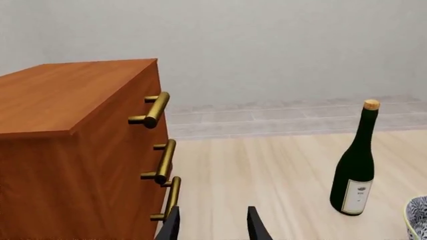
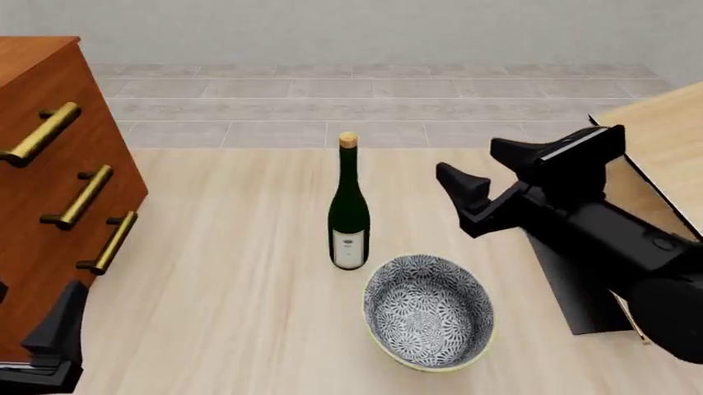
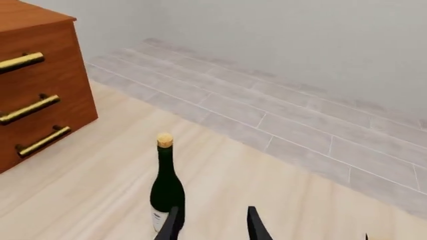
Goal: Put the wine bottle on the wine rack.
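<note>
The wine bottle (image 2: 348, 206), dark green with a tan cork and a white label, stands upright on the table's middle; it also shows as the bottle (image 1: 355, 170) and the bottle (image 3: 167, 187) in the wrist views. My right gripper (image 2: 469, 158) hangs open to the right of the bottle, about level with its neck, holding nothing. The right gripper's fingers (image 3: 257, 227) point toward the bottle. The wine rack (image 2: 663, 123) of pale wood stands at the right edge on a black base plate (image 2: 577, 288), mostly hidden by the right arm. My left gripper (image 1: 213, 227) is open and low at the front left.
A reddish-brown drawer cabinet (image 2: 44, 90) with brass handles (image 2: 79, 196) fills the left side, close to the left gripper. A blue-patterned bowl (image 2: 429, 311) sits just in front and right of the bottle. Grey tiled floor and a wall lie beyond the table.
</note>
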`<state>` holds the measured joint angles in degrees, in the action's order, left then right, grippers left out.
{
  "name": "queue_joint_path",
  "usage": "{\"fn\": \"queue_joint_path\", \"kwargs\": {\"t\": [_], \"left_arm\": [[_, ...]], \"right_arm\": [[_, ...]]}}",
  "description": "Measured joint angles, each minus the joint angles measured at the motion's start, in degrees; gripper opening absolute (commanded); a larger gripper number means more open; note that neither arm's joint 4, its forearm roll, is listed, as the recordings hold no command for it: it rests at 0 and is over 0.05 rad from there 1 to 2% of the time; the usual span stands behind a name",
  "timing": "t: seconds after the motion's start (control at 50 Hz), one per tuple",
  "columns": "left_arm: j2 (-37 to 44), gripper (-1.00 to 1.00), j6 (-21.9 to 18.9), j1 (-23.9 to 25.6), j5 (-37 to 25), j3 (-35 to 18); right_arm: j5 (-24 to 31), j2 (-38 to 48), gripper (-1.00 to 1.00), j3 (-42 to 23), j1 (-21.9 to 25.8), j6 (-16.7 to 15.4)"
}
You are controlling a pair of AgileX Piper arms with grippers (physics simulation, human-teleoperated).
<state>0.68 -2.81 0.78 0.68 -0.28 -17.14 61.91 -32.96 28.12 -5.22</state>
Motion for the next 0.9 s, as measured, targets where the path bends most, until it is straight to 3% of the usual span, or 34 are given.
{"fn": "queue_joint_path", "kwargs": {"t": [0.9], "left_arm": [[-0.6, 1.00, 0.0, 0.1, -0.1, 0.2]], "right_arm": [[-2.9, 13.2, 1.00, -9.0, 4.9, 1.7]]}}
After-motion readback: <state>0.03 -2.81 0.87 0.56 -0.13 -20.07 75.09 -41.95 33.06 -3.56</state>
